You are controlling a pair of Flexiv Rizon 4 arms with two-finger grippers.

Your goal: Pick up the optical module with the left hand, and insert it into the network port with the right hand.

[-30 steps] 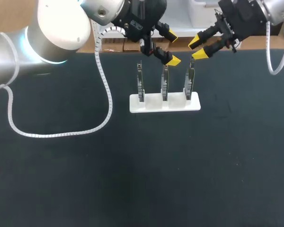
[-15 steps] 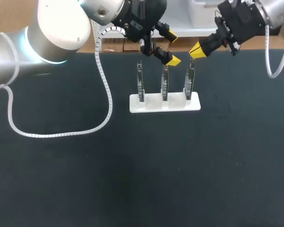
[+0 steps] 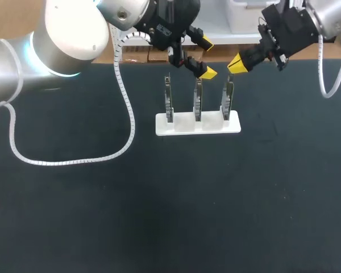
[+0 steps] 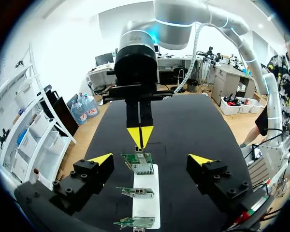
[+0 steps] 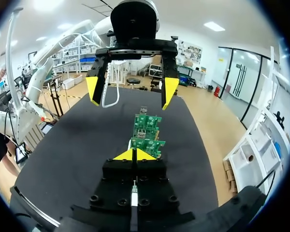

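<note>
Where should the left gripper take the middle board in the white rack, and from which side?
Probably from above, pinching the middle board by its narrow edges near the top. It stands upright in the white rack, with neighbouring boards facing both flat sides.

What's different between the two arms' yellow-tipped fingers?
The left gripper has its fingers spread wide; the right gripper has them pressed together. The left gripper hangs by the middle board; the right gripper points at the end board. Both are yellow-tipped and hold nothing.
</note>
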